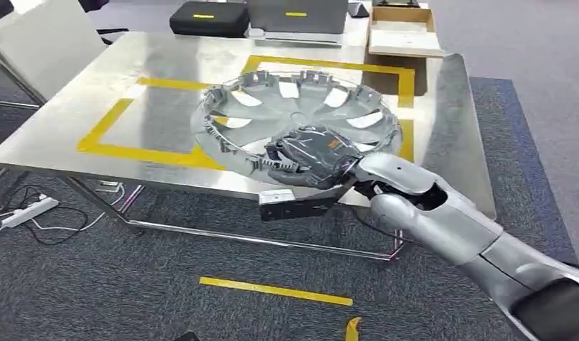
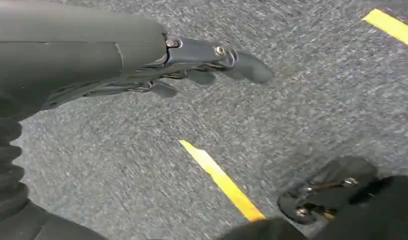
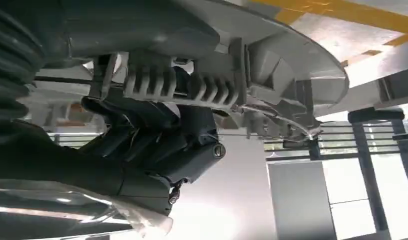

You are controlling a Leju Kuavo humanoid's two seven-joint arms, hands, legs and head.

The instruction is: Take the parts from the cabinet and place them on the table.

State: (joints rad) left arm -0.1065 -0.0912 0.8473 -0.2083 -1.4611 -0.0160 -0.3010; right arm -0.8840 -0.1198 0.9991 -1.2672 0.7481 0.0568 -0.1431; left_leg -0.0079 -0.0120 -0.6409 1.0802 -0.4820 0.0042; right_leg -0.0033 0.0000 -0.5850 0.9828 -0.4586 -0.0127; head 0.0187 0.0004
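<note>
A silver wheel cover (image 1: pixel 300 117) lies over the steel table (image 1: pixel 80 114), inside the yellow taped square, its near edge tilted up a little. My right hand (image 1: pixel 311 158) grips that near rim, with its dark fingers on top. From the right wrist view the hand (image 3: pixel 161 145) clamps the ribbed grey rim of the wheel cover (image 3: pixel 272 75) between its fingers and thumb. My left hand (image 2: pixel 201 65) hangs over grey carpet, its fingers loosely extended and holding nothing.
A black case (image 1: pixel 209 18), a grey box (image 1: pixel 297 20) and a cardboard box (image 1: pixel 403 32) sit at the table's far edge. A power strip (image 1: pixel 27 211) and cables lie on the carpet to the left. Yellow tape (image 1: pixel 276 290) marks the floor in front.
</note>
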